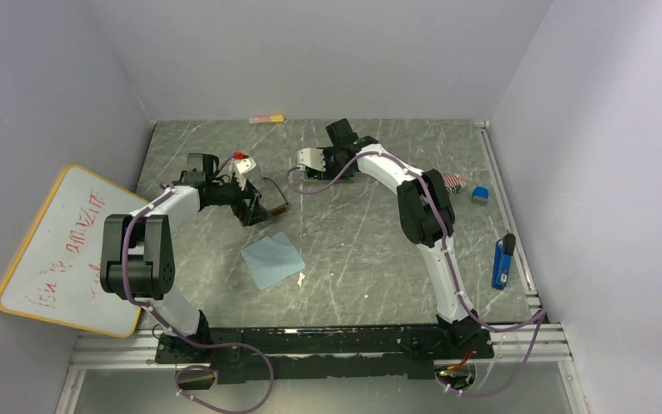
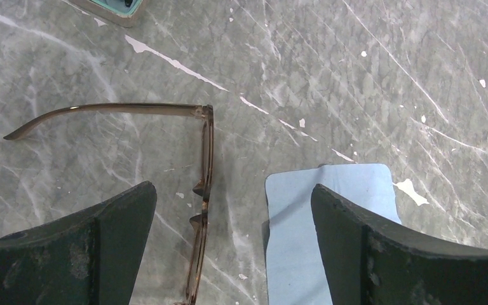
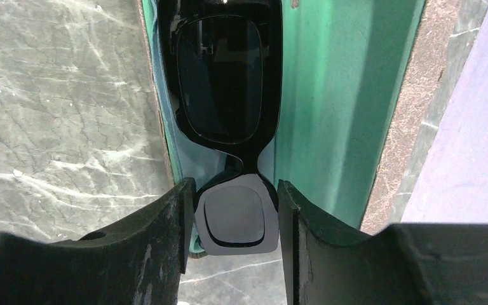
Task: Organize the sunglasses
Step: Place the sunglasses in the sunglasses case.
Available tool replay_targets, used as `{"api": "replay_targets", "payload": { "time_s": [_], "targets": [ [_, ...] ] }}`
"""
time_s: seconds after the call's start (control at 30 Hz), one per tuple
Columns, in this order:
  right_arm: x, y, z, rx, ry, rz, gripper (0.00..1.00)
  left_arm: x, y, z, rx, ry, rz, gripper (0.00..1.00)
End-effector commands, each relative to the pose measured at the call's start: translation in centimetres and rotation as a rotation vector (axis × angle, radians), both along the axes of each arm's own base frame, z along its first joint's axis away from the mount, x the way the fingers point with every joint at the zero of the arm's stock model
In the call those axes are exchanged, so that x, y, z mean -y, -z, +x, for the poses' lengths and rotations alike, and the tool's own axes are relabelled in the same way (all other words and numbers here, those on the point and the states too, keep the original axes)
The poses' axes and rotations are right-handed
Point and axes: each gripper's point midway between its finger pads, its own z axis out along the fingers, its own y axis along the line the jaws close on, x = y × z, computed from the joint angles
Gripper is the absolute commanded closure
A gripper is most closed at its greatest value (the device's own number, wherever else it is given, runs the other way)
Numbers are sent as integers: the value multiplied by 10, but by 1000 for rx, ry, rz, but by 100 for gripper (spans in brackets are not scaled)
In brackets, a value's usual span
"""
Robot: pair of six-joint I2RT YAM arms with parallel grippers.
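Right hand (image 3: 236, 190) reaches far, clamped on black sunglasses (image 3: 225, 76); left hand (image 2: 232, 190) hovers apart.

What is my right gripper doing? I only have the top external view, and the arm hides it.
Observer: The right gripper is shut on one lens of the black sunglasses.
Operator: Where is the case?
Observer: The open case, green-lined, lies directly beneath them.
Operator: And the left?
Observer: The left gripper is open; the brown sunglasses lie on the table between its jaws, untouched.
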Motion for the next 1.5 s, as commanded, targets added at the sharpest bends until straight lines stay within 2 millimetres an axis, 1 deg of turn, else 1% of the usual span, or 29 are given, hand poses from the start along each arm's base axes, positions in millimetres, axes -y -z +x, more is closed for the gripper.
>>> {"api": "replay_targets", "payload": {
  "time_s": [0.0,0.27,0.43,0.6,0.8,1.07,1.23,1.4,1.47],
  "targets": [
    [-6,-8,5,10,16,18,62,4,-5,-2,16,33,-28,4],
    [-7,-4,-1,-10,6,3,58,4,-4,-2,12,38,-30,4],
    [-8,-5,-3,-11,1,-1,51,5,-4,-3,8,41,-31,4],
    [-7,-7,-2,-3,-1,-10,47,5,-4,-3,9,41,-33,4],
    [-7,-8,0,7,3,-10,46,5,-3,-2,7,40,-32,4],
    [-7,-16,3,23,3,-8,45,5,-1,-1,2,40,-34,4],
    [-9,-20,4,31,-2,-6,41,5,-1,-1,1,40,-34,4],
    [-9,-30,3,36,-4,5,41,5,-2,0,8,35,-31,4],
    [-10,-36,1,37,-7,9,41,4,-5,1,13,30,-33,4]
  ]
}}
